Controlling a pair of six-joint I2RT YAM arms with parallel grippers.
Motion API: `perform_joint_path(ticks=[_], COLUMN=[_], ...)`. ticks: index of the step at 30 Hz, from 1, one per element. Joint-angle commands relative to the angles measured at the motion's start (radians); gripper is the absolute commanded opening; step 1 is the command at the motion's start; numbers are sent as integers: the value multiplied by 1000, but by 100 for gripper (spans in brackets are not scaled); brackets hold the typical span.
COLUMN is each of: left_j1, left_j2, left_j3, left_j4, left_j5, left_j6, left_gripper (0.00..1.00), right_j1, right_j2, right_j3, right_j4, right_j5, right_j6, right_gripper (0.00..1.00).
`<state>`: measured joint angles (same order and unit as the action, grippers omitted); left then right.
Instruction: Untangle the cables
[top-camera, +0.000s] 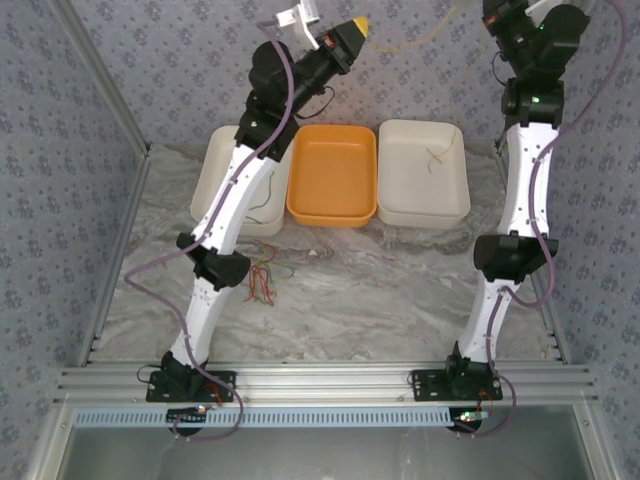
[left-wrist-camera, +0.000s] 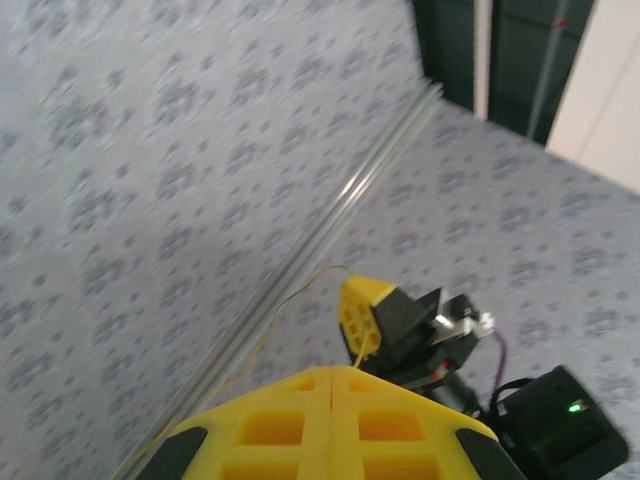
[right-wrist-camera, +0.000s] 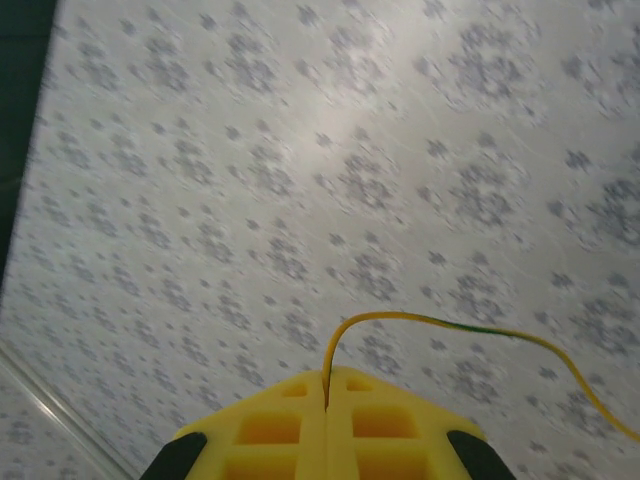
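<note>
This looks like a robotics lab test cell: a left arm (top-camera: 225, 215) and a right arm (top-camera: 520, 200) are bolted to an aluminium rail (top-camera: 330, 380) at the edge of a marble-patterned table (top-camera: 400, 290), enclosed by patterned fabric walls (top-camera: 180, 60) on a metal frame (top-camera: 105, 80).

Grey floral wallpaper (top-camera: 180, 70) on every wall, pale marble-patterned desk (top-camera: 380, 280) below, aluminium rails (top-camera: 330, 380) across its near edge, soft even light.

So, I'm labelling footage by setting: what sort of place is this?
Probably an enclosed robot workcell: patterned cloth walls, an aluminium base rail and a marble-look table carrying sorting trays.
</note>
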<state>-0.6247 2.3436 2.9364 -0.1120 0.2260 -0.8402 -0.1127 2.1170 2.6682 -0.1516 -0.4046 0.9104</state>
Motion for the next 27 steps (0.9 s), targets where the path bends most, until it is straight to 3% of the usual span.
perform_joint_path(ticks=[1, 6, 11, 15, 19, 27], left_j1=[-7, -11, -54, -131, -173, -193], left_j2=[23, 45, 55, 63, 95, 199], left_j3=[30, 30, 30, 27, 15, 6], left_j4=[-25, -113, -272, -406, -449, -341], left_j5=[52, 52, 53, -30, -86, -14], left_j6=[-30, -32, 13, 93, 117, 45], left_gripper=[0, 0, 0, 0, 0, 0], right_j1=[38, 29, 39, 50, 53, 56], right_j2=[-19, -42, -145, -272, -413, -823], right_j3=[-80, -300, -597, -862, -1089, -1444], right_j4=[-180, -251, -238, -192, -158, -167], right_j5=[60, 77, 57, 94, 136, 320], right_j6=[-119, -136, -176, -189, -207, -254], right_gripper=[0, 20, 26, 34, 36, 37])
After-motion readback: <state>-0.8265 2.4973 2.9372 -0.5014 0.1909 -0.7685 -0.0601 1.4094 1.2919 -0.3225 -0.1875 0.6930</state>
